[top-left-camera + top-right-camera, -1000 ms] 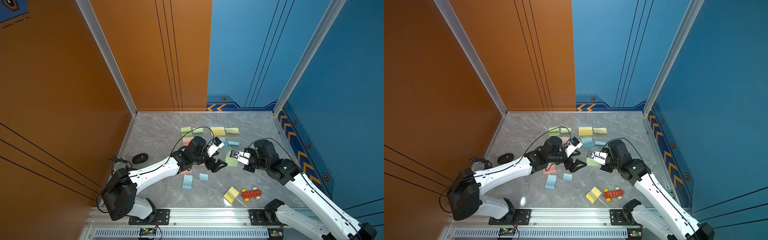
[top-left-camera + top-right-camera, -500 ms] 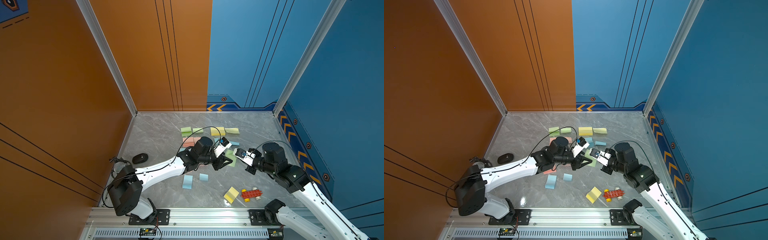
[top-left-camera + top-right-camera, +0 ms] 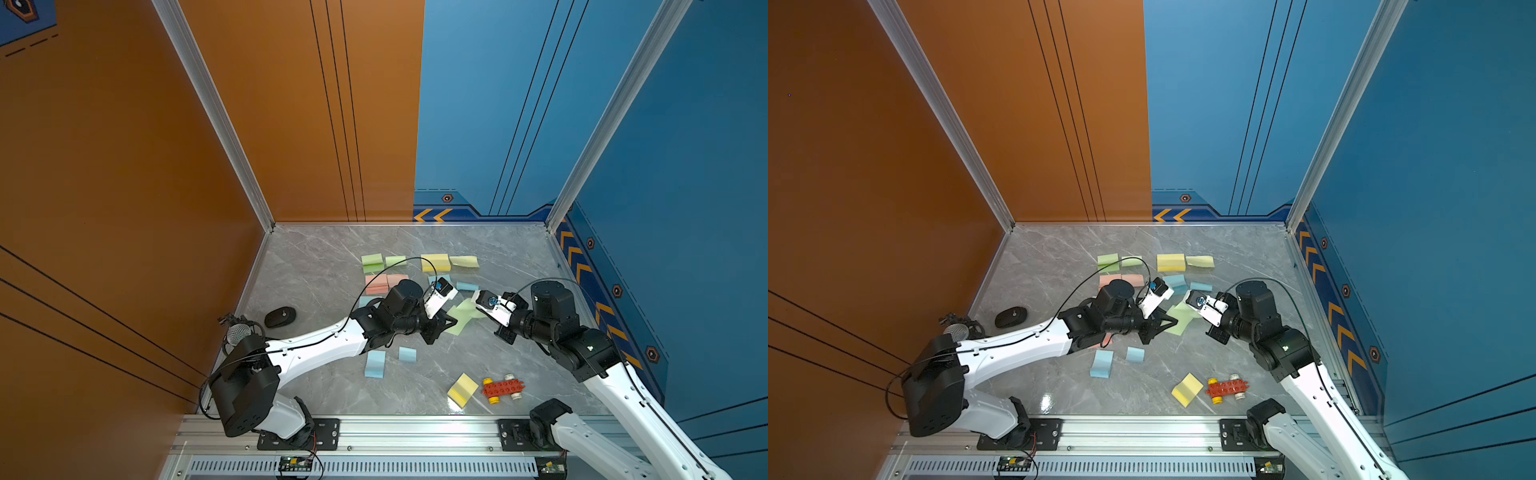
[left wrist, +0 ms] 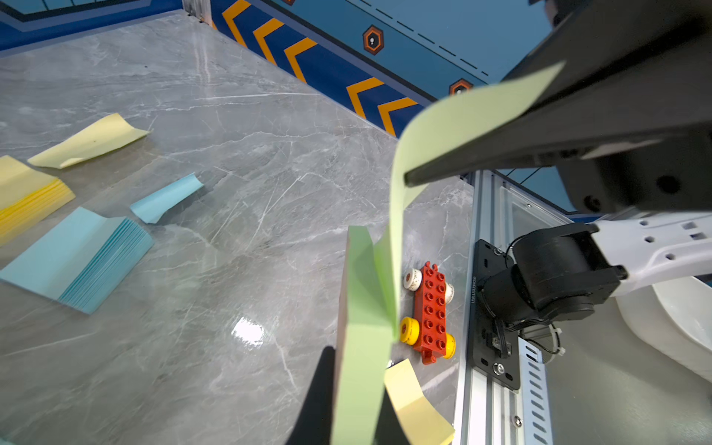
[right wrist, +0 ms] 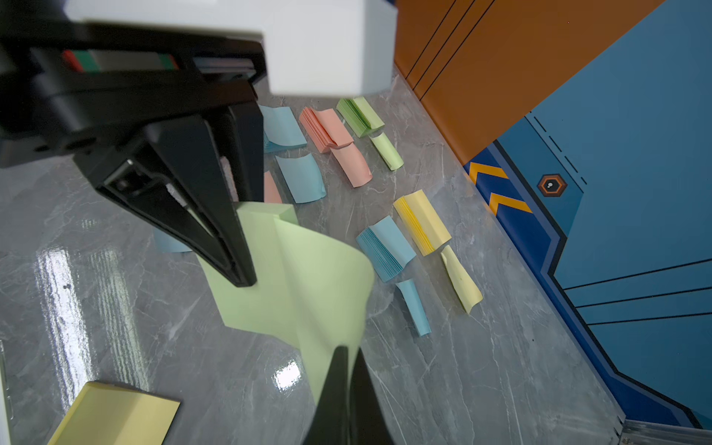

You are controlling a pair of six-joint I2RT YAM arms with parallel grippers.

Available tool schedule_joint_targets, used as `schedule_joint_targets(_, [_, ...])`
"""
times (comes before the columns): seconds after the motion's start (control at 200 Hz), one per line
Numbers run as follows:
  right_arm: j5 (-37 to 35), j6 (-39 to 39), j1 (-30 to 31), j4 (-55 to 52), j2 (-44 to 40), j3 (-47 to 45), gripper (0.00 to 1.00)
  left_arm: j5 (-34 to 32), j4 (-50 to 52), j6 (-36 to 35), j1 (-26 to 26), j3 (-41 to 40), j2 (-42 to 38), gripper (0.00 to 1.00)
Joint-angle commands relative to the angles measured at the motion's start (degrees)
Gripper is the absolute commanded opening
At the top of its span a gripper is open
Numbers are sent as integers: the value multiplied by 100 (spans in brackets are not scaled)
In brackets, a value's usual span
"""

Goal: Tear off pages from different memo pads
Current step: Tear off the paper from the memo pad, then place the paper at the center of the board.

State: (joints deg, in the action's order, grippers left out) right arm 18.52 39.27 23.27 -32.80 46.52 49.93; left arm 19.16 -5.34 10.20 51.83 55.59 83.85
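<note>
Green paper sits between both tools: the left gripper is clamped on the edge of a green memo pad near the middle of the marble table. The right gripper, jaws together, pinches that pad's top page, which curls up off the block toward 3 o'clock. Other pads and loose pages lie from 10 to 12 o'clock of it in both top views, with a red toy car at 5 o'clock.

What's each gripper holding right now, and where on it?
Left gripper clamps the green memo pad at one edge. Right gripper pinches the free end of its top green page, peeled up in a curl, not yet torn off.
</note>
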Motion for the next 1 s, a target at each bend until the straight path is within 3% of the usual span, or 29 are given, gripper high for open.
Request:
schedule_joint_targets(0.0, [-547, 478, -229, 62, 177, 261, 0, -1191, 1114, 65, -72, -133, -221, 0])
schedule_joint_targets(0.155, [-569, 1582, -243, -7, 852, 289, 0, -1763, 1264, 413, -55, -273, -431, 0])
schedule_joint_targets(0.35, [-1728, 3192, -257, -345, 2544, 925, 0, -2084, 1142, 461, -111, -646, -842, 0])
schedule_joint_targets(0.656, [-2126, 3704, -408, -1668, 5036, 2990, 2, -2814, 1121, 739, -77, -959, -1228, 0])
schedule_joint_targets(0.991, [-2120, 3864, -440, -2026, 5849, 3324, 1, -2885, 1119, 791, -68, -975, -1273, 0])
